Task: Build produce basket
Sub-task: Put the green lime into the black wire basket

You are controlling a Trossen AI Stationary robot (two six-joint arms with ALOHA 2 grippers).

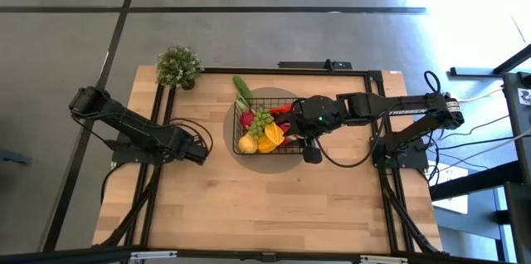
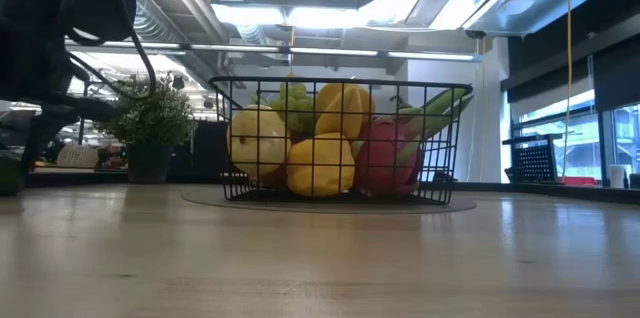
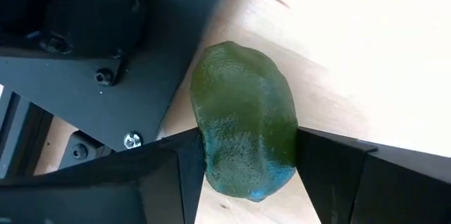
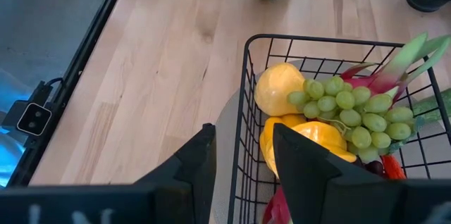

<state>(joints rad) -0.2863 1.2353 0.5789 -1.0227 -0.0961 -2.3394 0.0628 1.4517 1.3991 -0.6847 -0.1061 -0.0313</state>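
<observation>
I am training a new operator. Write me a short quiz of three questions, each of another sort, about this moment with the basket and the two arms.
1. True or false: the right gripper straddles the basket wall, one finger inside and one outside.
2. Multiple choice: what lies between the fingers of the left gripper? A) a lemon B) a dark green bumpy fruit C) a carrot
3. Fill in: the green grapes lie ___ the basket.

Key: 1 false; 2 B; 3 inside.
</observation>
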